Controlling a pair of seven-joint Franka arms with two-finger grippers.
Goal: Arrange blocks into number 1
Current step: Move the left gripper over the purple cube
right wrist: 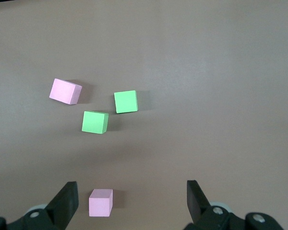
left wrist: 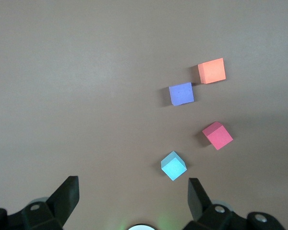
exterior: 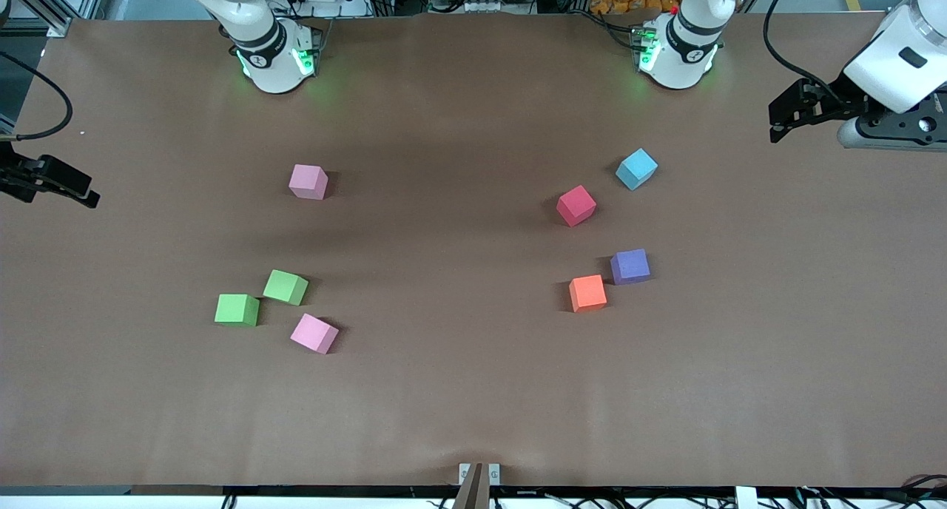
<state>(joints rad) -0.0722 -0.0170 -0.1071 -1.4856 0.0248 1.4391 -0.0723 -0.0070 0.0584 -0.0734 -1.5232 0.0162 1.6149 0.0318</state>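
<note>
Toward the left arm's end of the table lie a red block [exterior: 575, 205], a purple block [exterior: 630, 265] and an orange block [exterior: 587, 293]; the left wrist view shows the red [left wrist: 218, 135], purple [left wrist: 181, 93] and orange [left wrist: 211, 71] ones too. Two green blocks [exterior: 285, 287] [exterior: 237, 309] sit close together toward the right arm's end, also in the right wrist view [right wrist: 126, 101] [right wrist: 95, 121]. My left gripper [exterior: 777, 124] [left wrist: 133, 191] hangs open and empty over its end of the table. My right gripper [exterior: 85, 191] [right wrist: 132, 194] hangs open and empty over its end.
A light blue cube [exterior: 636, 169] [left wrist: 174, 166] lies beside the red block, farther from the front camera. One pink cube [exterior: 308, 181] [right wrist: 101, 202] lies farther from the camera than the green pair. Another pink cube [exterior: 314, 334] [right wrist: 65, 91] lies nearer, beside them.
</note>
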